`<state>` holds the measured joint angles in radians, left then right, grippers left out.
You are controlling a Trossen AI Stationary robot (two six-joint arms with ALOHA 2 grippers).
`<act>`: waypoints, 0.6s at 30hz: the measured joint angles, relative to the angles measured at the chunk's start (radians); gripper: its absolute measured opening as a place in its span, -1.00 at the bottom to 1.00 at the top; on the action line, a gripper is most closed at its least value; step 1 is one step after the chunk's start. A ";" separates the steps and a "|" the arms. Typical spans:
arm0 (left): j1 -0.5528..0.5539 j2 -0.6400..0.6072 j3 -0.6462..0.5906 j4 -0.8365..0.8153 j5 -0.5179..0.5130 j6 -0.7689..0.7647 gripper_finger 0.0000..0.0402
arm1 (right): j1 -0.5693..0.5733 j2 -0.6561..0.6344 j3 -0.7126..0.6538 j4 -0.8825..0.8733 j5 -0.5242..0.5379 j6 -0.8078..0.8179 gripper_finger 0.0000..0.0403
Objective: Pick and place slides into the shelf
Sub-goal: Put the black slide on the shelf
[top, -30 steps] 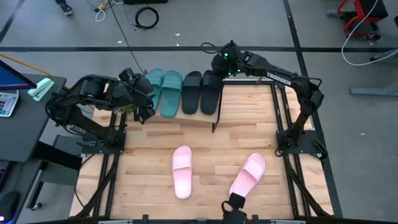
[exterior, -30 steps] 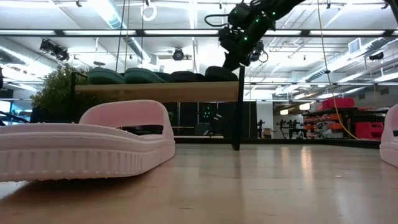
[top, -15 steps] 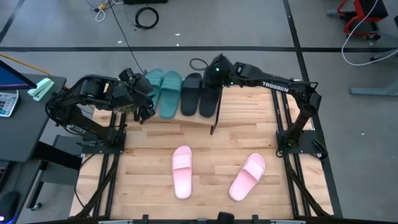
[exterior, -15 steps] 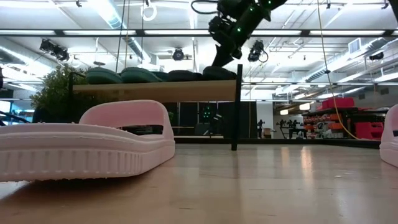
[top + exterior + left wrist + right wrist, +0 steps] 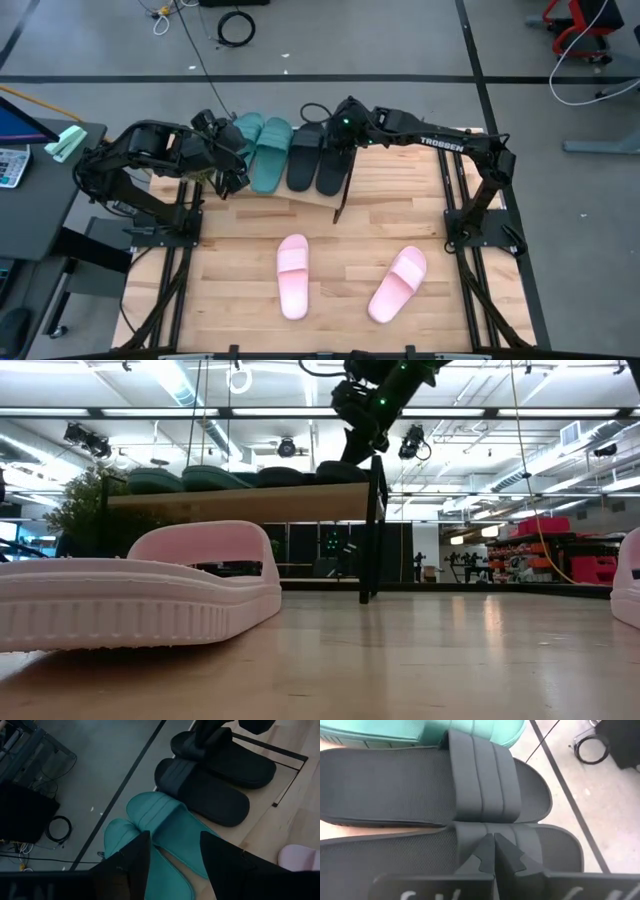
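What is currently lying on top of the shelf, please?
On the shelf: two teal slides and two black slides, side by side. The right gripper, shut, rests at the black pair. The lower tier is hidden.

Two teal green slides (image 5: 258, 148) lie beside two black slides (image 5: 318, 155) on the shelf (image 5: 250, 505), whose top board is light wood on thin black legs. The black slides show a fine mesh-like texture on the footbed and three raised ribs across the strap; the teal straps are ribbed too. Two light pink slides (image 5: 292, 275) rest on the table (image 5: 230, 240), pale wood made of planks. Both arms are dark, with green lights near the right gripper (image 5: 337, 125).
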<state>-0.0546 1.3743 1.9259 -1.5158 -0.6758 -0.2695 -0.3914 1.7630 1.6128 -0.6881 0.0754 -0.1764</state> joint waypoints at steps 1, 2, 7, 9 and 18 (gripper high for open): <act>0.000 0.000 0.000 0.000 0.000 0.000 -0.12 | -0.003 0.000 0.000 -0.010 -0.002 0.000 -1.00; 0.000 0.000 0.000 0.000 0.000 0.000 -0.12 | -0.005 0.000 0.000 -0.020 -0.004 0.000 -1.00; 0.000 0.000 0.000 0.000 0.000 0.000 -0.10 | -0.005 0.000 0.000 -0.065 -0.003 0.001 -1.00; 0.000 0.000 0.000 0.000 0.000 0.000 -0.10 | -0.006 0.001 0.000 -0.072 -0.003 0.002 -1.00; 0.000 0.000 0.000 0.000 0.000 -0.002 -0.11 | -0.006 0.044 0.001 -0.067 -0.025 0.001 -1.00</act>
<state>-0.0547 1.3743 1.9259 -1.5158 -0.6754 -0.2714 -0.3973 1.8069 1.6138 -0.7547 0.0504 -0.1752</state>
